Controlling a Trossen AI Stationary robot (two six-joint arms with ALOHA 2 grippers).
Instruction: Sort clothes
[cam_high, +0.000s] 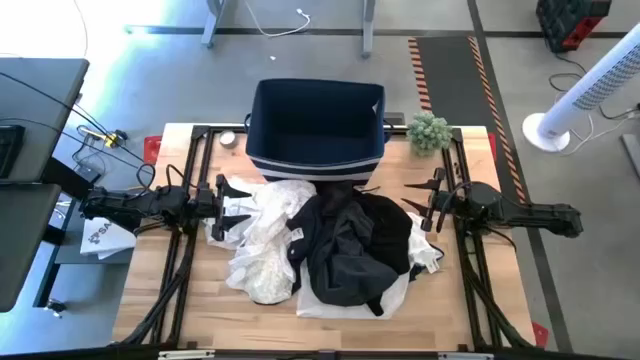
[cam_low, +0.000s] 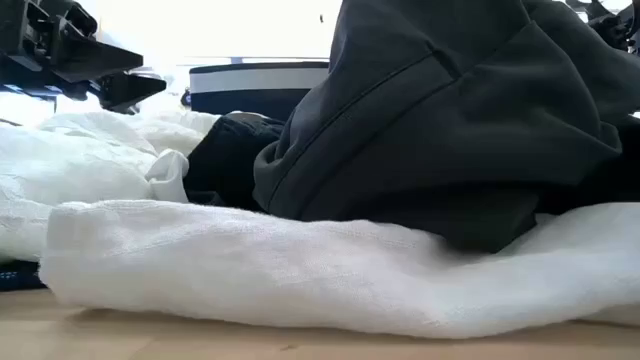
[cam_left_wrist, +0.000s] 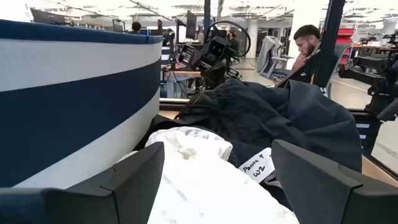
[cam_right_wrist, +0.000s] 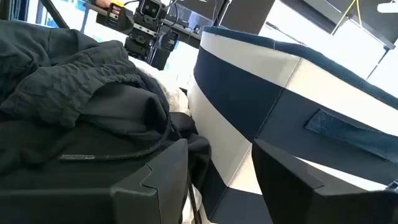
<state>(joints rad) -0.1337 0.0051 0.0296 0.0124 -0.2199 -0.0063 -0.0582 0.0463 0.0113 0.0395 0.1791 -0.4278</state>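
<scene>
The clothes lie in one heap in the middle of the table. White garments (cam_high: 262, 240) make up its left side, and a black garment (cam_high: 350, 245) is piled over a flat white one (cam_high: 345, 300) on the right. My left gripper (cam_high: 222, 207) hovers open at the heap's left edge, level, with a white garment (cam_left_wrist: 199, 180) below its spread fingers. The low view shows it clear above the cloth (cam_low: 100, 140). My right gripper (cam_high: 425, 205) is open at the heap's right edge, beside the black garment (cam_right_wrist: 81, 106).
A navy bin with white stripes (cam_high: 315, 125) stands at the table's far middle, right behind the heap. A small green plant (cam_high: 428, 131) sits at the far right corner. A handwritten tag (cam_left_wrist: 256, 167) lies on the clothes. A person (cam_left_wrist: 308, 46) sits in the room beyond.
</scene>
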